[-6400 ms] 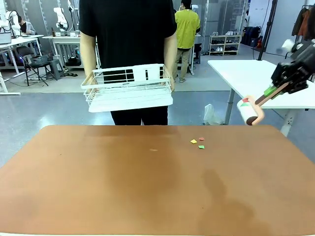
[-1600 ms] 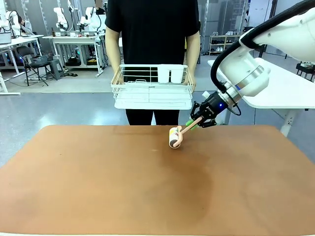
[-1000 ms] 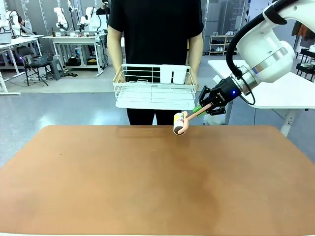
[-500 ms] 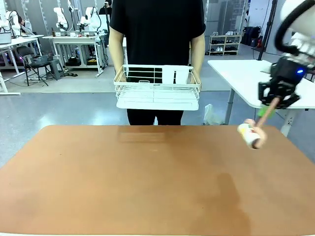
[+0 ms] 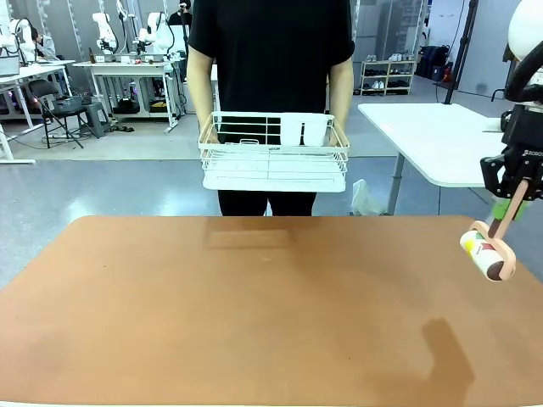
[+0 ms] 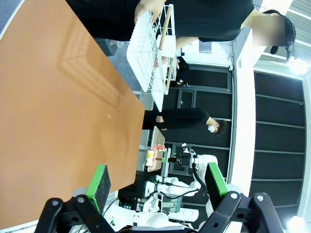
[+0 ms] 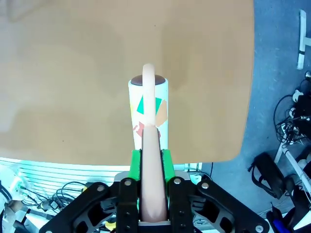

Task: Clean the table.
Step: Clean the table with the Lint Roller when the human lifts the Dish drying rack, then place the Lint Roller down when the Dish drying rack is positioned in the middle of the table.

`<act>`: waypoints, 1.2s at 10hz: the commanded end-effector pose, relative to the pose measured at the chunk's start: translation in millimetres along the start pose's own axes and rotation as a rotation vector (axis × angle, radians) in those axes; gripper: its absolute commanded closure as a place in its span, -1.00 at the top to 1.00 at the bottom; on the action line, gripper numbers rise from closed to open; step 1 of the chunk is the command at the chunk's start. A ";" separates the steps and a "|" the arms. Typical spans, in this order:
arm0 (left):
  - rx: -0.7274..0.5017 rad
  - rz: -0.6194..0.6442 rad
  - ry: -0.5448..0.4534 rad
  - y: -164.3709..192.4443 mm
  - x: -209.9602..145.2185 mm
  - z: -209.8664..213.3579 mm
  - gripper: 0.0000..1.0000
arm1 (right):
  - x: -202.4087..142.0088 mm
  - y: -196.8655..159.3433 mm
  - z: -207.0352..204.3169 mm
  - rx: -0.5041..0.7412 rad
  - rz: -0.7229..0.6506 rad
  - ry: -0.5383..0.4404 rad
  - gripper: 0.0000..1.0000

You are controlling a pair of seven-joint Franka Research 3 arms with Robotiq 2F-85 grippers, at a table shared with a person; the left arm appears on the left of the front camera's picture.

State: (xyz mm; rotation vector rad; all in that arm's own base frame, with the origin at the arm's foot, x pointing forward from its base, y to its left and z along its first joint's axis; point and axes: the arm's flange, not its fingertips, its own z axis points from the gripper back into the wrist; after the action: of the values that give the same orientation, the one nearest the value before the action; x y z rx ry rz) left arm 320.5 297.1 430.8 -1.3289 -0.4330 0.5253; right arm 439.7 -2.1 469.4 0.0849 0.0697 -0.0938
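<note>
The reddish-brown table (image 5: 254, 314) has a bare top. My right gripper (image 5: 517, 182) hangs over its right edge, shut on the pink handle of a lint roller (image 5: 488, 254), which is held clear above the surface. In the right wrist view the roller (image 7: 148, 109) carries green, orange and red paper scraps, and the gripper (image 7: 150, 167) clamps the handle between its green pads. My left gripper (image 6: 158, 182) is open with nothing in it, above the table (image 6: 48, 121). It also sees the roller (image 6: 151, 158) farther off.
A person stands at the far edge holding a white wire rack (image 5: 273, 153) with both hands above the table's back. A white-topped table (image 5: 433, 136) stands at the back right. Cables (image 7: 291, 121) lie on the floor beyond the right edge.
My right arm has carried the roller from the far middle of the table out to its right edge. The coloured scraps seen on the table earlier are gone from it.
</note>
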 end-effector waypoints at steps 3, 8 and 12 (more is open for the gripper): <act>-0.012 -0.009 0.007 0.5 -2.8 3.2 1.00 | 9.8 3.6 8.7 0.028 0.010 0.001 -0.59; -0.012 -0.009 0.007 0.5 -2.8 3.2 1.00 | 9.8 3.6 8.7 0.028 0.010 0.001 -0.59; -0.012 -0.009 0.007 0.5 -2.8 3.2 1.00 | 9.8 3.6 8.7 0.028 0.010 0.001 -0.59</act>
State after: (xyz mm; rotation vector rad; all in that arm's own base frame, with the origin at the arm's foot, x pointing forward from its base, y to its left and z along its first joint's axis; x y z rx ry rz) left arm 320.5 297.1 430.8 -1.3290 -0.4329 0.5253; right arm 450.1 -1.4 474.2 0.0907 0.0667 -0.0936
